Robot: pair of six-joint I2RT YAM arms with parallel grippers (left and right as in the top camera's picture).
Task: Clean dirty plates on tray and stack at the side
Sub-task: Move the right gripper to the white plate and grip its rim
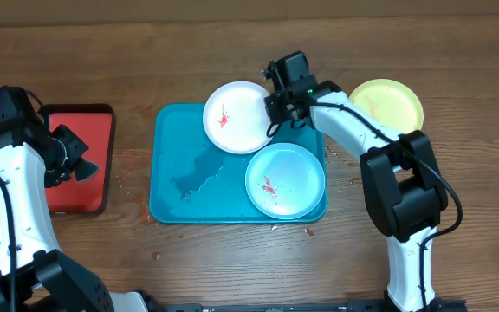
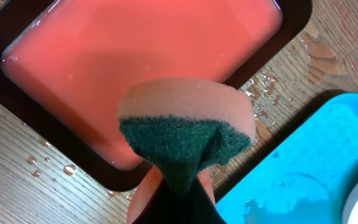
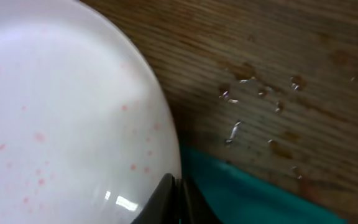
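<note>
The white plate (image 1: 236, 117) with red smears lies on the teal tray's (image 1: 189, 173) far edge. My right gripper (image 1: 273, 117) is shut on its right rim; in the right wrist view the dark fingers (image 3: 160, 199) pinch the white plate's (image 3: 61, 124) edge above the tray (image 3: 247, 193). A pale mint plate (image 1: 284, 180) with a red smear sits at the tray's near right. The yellow-green plate (image 1: 388, 102) rests on the table to the right of the tray. My left gripper (image 2: 179, 186) is shut on a folded orange-and-green sponge (image 2: 188, 124) over the red tray (image 2: 135, 62).
The red tray (image 1: 81, 130) with its dark rim sits left of the teal tray and holds pinkish liquid. Water pools on the teal tray's floor (image 1: 199, 169). Droplets and crumbs dot the wooden table (image 3: 260, 93) around both trays.
</note>
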